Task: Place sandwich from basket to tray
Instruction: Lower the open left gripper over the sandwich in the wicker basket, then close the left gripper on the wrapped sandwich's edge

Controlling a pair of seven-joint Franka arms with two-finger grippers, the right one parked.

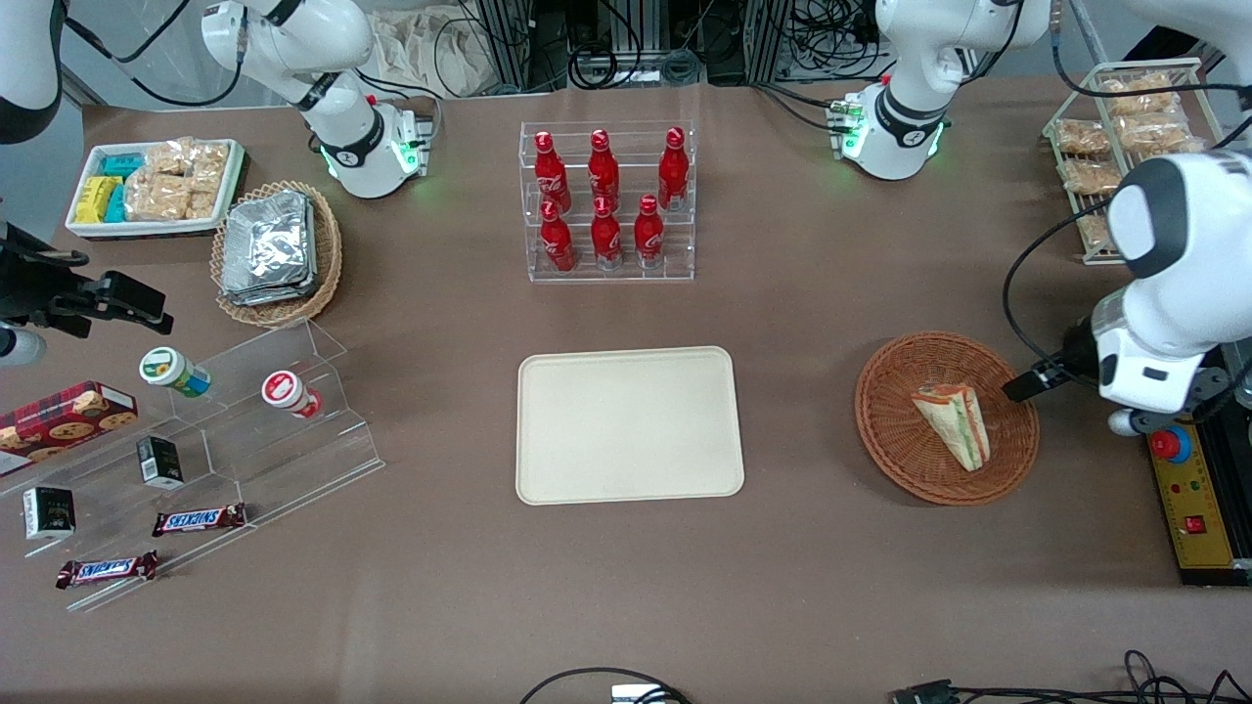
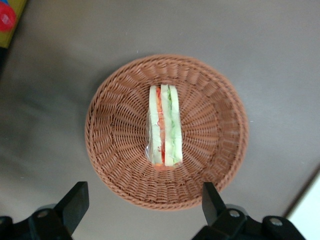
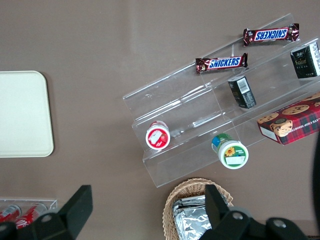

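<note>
Gripper point(image 2: 142, 210) on my left arm hangs above the basket point(image 2: 107, 150), its 2 fingers spread wide with nothing between them. From the front camera the arm sits at the working end of the table, just beside the basket's rim point(image 1: 885, 445).

I see the sandwich point(image 2: 164, 125) lying in the middle of the basket, a wrapped wedge standing on edge so its 3 pale bread layers and the green and orange-red filling face up at my wrist camera. The tray point(image 1: 626, 425) lies bare, well apart from the basket toward the parked arm's end.

My read is that this thing is light and soft. The bread will squash under a hard pinch, and the clear wrap looks slick, so a loose hold could slide. I would take it across the 2 flat bread faces near the middle of its length, closing gently until the wrap just gives. The open span looks wider than the wedge is thick.
</note>
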